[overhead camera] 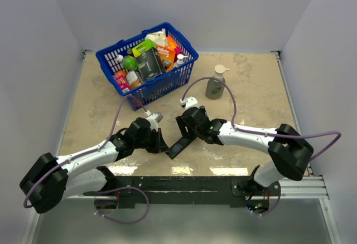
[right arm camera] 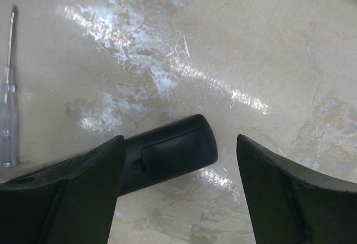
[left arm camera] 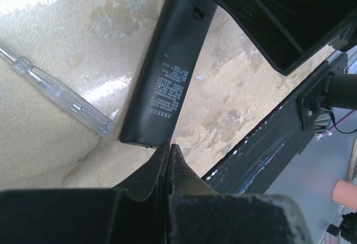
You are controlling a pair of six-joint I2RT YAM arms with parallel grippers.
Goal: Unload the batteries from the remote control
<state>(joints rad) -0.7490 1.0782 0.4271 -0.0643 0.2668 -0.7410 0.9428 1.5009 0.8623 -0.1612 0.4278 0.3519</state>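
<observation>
— Where is the remote point(left arm camera: 167, 71)?

— Lying on the table point(right arm camera: 279, 60), towards the near edge. In the top view it runs aslant between the two grippers. The left wrist view shows small white print on its face.

— And the left gripper point(left arm camera: 169, 148)?

— Fingers pressed together, with nothing between them. The tips sit right at one end of the remote, by its corner. I cannot tell whether they touch it.

— The right gripper point(right arm camera: 179, 141)?

— Spread wide, over the other end. The remote's rounded end shows in the gap, partly hidden behind one finger. The other finger stands a little apart from the remote. I cannot tell whether the near one touches.

— Anything to see on that end?

— A rectangular outline on the upper face, with a small notch on the side towards the finger that hides it.

— What else is close by?

— A screwdriver point(left arm camera: 56, 91) with a clear handle, flat on the table. It lies on the side of the remote away from the black rail at the near edge. The butt of its handle is just beside the end where the left gripper is.

— And farther off?

— A blue basket point(overhead camera: 184, 74) packed with bottles and packets stands at the far left. A pump bottle point(overhead camera: 216, 85) stands to its right. Both are well apart from the remote.
</observation>
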